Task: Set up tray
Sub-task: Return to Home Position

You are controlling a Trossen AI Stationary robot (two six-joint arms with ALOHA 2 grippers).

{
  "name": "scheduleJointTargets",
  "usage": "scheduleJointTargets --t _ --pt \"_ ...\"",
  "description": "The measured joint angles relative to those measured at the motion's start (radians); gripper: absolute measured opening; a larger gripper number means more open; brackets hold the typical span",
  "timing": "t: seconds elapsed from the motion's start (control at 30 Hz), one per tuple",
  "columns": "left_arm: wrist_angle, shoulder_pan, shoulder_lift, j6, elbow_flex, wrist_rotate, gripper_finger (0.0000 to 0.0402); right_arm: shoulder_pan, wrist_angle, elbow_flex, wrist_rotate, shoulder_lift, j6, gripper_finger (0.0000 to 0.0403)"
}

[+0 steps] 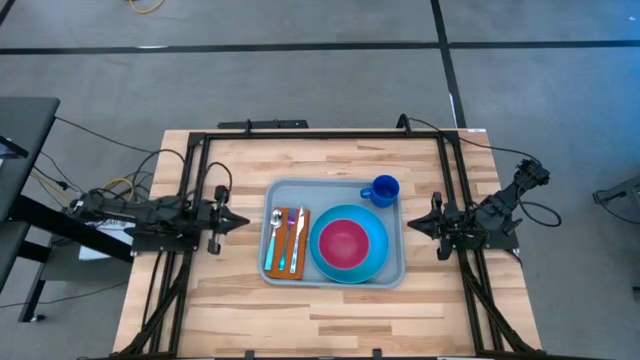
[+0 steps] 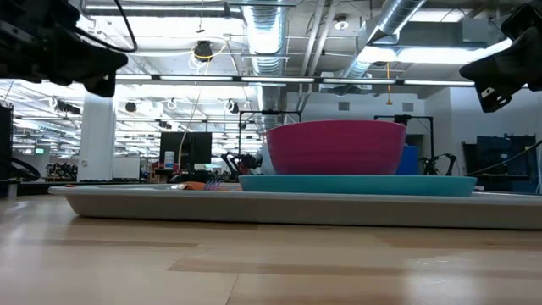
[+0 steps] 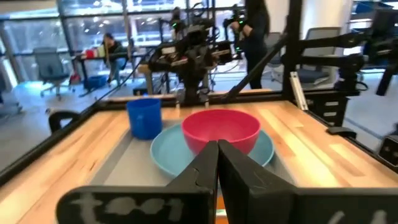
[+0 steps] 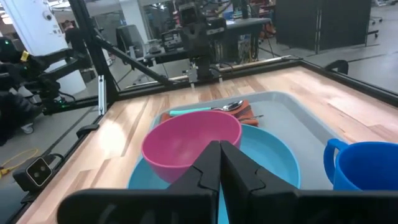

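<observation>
The light grey-blue tray [image 1: 283, 190] lies flat at the table's middle. On it rest a round blue plate [image 1: 375, 235] with a pink bowl [image 1: 344, 244] on it, a blue mug [image 1: 384, 189] at the far right corner, and a rust-brown napkin [image 1: 272, 252] bearing cutlery [image 1: 287, 237] at the left. My left gripper [image 1: 244, 222] hovers shut just left of the tray, pointing level at it. My right gripper [image 1: 409, 226] hovers shut just right of the tray. Neither touches anything.
A black frame [image 1: 300, 134] runs around the table's far, left and right sides. Bare wood lies near the front edge [image 1: 330, 325]. People and other robot rigs [image 3: 199, 50] show in the room beyond.
</observation>
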Motion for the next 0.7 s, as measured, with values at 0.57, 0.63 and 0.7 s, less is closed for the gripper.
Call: scheduleJointTargets --t 0.57,0.63,0.7 --pt "-0.041 0.041 0.000 0.031 0.001 0.077 0.0000 0.000 0.000 0.000 0.000 0.000 0.000 0.0000" --pt "-0.042 0.041 0.000 0.030 0.001 0.077 0.0000 0.000 0.000 0.000 0.000 0.000 0.000 0.0000" --pt "-0.043 0.041 0.000 0.029 0.001 0.076 0.0000 0.000 0.000 0.000 0.000 0.000 0.000 0.0000"
